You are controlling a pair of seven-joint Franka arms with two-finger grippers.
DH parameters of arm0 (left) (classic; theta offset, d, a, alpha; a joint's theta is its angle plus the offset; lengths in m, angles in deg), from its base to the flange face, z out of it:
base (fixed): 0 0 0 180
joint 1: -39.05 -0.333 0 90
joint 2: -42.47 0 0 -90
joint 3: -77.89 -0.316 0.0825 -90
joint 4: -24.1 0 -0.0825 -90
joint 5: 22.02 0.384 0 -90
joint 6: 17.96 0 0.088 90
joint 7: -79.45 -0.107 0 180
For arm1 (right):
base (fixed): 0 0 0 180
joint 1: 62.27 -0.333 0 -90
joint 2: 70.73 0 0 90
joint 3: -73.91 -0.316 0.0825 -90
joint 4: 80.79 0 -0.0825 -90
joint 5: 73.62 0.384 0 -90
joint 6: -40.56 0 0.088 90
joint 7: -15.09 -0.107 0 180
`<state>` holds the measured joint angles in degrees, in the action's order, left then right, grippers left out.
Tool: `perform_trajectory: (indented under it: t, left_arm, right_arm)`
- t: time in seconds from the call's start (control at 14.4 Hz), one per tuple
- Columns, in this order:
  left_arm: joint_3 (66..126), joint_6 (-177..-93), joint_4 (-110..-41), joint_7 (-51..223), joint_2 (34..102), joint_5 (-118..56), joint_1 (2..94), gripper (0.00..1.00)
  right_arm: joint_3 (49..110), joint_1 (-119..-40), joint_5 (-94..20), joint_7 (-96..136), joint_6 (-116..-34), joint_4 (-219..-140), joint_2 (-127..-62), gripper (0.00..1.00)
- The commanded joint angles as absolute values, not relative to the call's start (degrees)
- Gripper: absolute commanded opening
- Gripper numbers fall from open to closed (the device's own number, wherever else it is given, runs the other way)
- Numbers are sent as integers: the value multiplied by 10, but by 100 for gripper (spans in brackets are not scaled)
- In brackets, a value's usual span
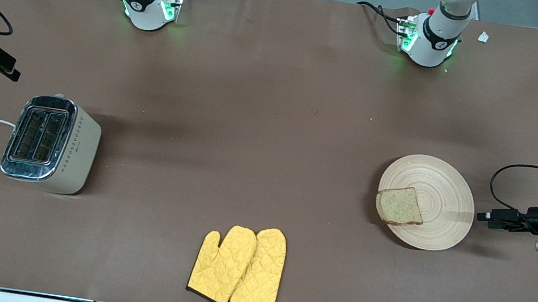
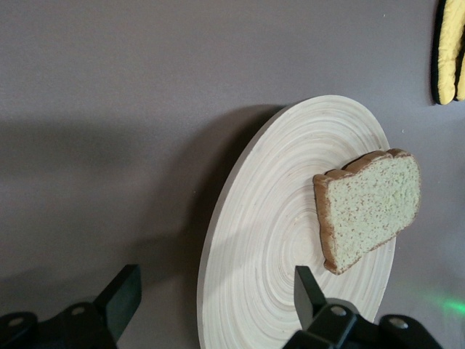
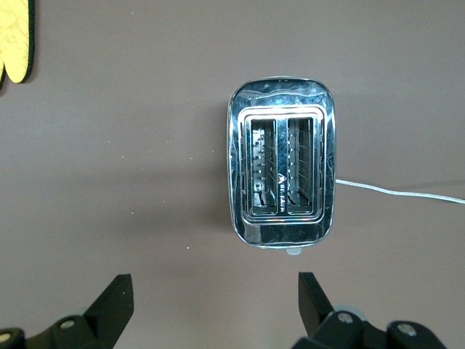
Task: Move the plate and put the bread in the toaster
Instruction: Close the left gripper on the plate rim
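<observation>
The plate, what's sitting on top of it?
One slice of brown bread lies on the plate, at the rim toward the right arm's end, a corner poking over the edge. The wood under the slice is covered, so nothing can be seen there.

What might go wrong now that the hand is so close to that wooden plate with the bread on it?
The bread lies off-centre, overhanging the plate's rim at the end away from the open left gripper, so a tilt or jerk could slide it off. The toaster is at the table's right-arm end under the open right gripper, with narrow slots.
</observation>
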<state>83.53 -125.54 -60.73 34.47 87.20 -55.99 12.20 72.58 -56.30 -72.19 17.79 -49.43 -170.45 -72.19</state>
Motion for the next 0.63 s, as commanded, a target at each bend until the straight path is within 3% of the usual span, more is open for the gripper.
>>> perform_trajectory:
  t: [0.0,0.56]
  left_arm:
    - [840,-1248,-595,325,886,-574,120,83]
    - [840,-1231,-596,282,898,-574,120,59]
  right_arm:
    - [725,-563,-722,180,-490,-1713,-709,100]
    - [725,-562,-722,180,-487,-1713,-709,100]
